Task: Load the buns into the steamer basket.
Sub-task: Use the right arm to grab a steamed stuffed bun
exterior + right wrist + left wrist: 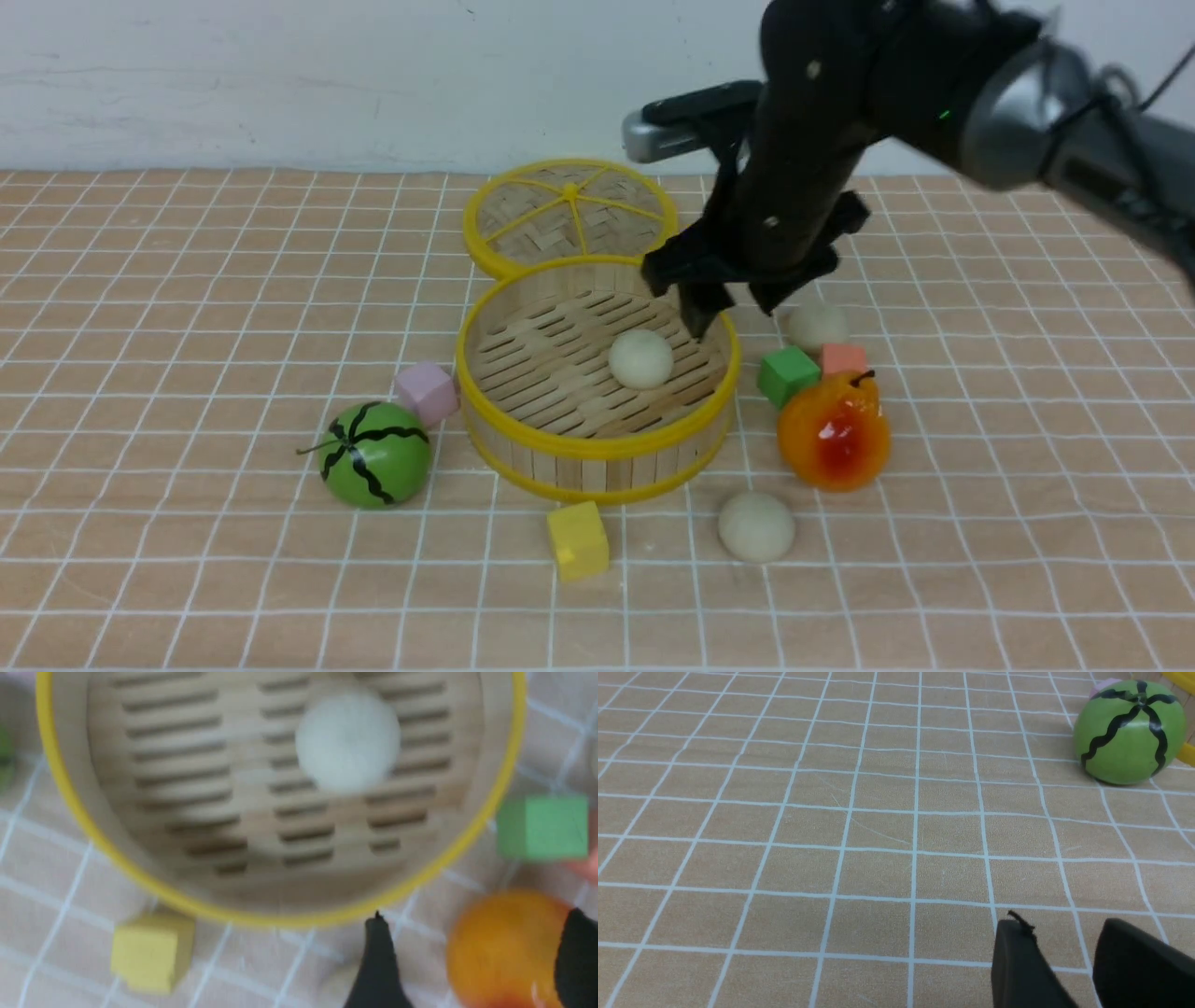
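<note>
Near: bun (756, 527) on surface (280, 597); looks light, smooth, perhaps soft. Best gripped gently, low across its widest part. Left jaws (1064, 947) slightly apart, empty. Mid: second bun (641, 359) inside steamer basket (597, 448). Right jaws (733, 313), blurred, seem parted, nothing held. Far: third bun (818, 325) behind salmon cube (844, 359).

Right arm reaching in, right gripper (739, 322) open
The right arm (840, 84) comes in from the upper right of the front view, its wrist angled down, fingers spread and pointing downward with nothing between them; the left gripper (1057, 933), seen in its own wrist view, has its two fingers apart and empty.
</note>
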Robot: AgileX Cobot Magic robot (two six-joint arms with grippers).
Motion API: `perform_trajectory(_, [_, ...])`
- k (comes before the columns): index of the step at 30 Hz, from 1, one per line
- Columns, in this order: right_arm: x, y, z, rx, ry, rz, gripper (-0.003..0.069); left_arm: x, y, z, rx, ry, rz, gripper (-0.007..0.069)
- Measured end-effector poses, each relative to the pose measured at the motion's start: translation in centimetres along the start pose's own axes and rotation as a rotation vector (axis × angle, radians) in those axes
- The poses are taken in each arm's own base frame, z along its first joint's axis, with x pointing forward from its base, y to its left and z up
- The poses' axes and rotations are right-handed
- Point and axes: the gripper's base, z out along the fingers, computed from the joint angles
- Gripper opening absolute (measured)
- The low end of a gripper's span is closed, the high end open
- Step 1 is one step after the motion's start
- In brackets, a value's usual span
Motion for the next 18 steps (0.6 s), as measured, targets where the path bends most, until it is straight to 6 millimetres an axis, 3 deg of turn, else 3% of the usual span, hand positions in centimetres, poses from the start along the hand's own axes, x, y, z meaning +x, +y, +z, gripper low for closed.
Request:
perform_trajectory(2, [0.5, 0.0, 0.0, -0.004, 0.022, 0.002, 0.0451, 0.0, 0.0, 0.0, 0.0, 0.0, 0.0, 0.0238])
perform_trajectory(6, [3.6, 0.0, 3.4, -0.018, 0.15, 0.038, 0.0338, 0.0, 0.0, 0.0, 0.0, 0.0, 0.0, 0.0238])
perform_trajectory(10, [5.4, -0.1, 5.8, -0.014, 0.193, 0.079, 0.0255, 0.0, 0.0, 0.0, 0.0, 0.0, 0.0, 0.0238])
perform_trajectory(18, [7.0, 0.0, 7.8, -0.031, 0.212, 0.118, 0.0246, 0.0, 0.0, 0.0, 0.0, 0.0, 0.0, 0.0238])
